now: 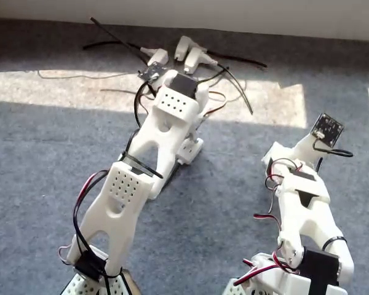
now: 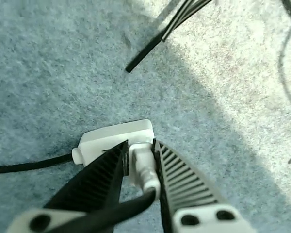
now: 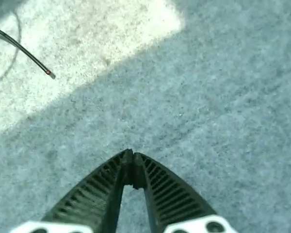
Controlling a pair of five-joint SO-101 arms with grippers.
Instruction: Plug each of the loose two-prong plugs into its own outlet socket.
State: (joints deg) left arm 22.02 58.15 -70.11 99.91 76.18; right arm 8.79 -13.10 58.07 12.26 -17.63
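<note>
Left pincer (image 2: 140,148) clenched on a white two-prong plug (image 2: 144,170), held against the white outlet socket (image 2: 111,138) lying on the grey bench (image 2: 48,73); whether the prongs are seated cannot be told. Loose black wires (image 2: 155,39) lie near the socket. Right pincer (image 3: 133,162), clamped on nothing, hangs over open bench, a thin wire (image 3: 24,51) well apart from it.

A grey, carpet-textured tabletop (image 1: 37,153) fills the scene. A broad band of sunlight (image 1: 67,92) crosses its far part, below a pale wall (image 1: 234,15) along the far edge. A thin pale wire (image 1: 67,75) lies loose in the sunlit band. In the right wrist view, a thin black wire (image 3: 24,51) with a reddish tip lies on bright carpet.
</note>
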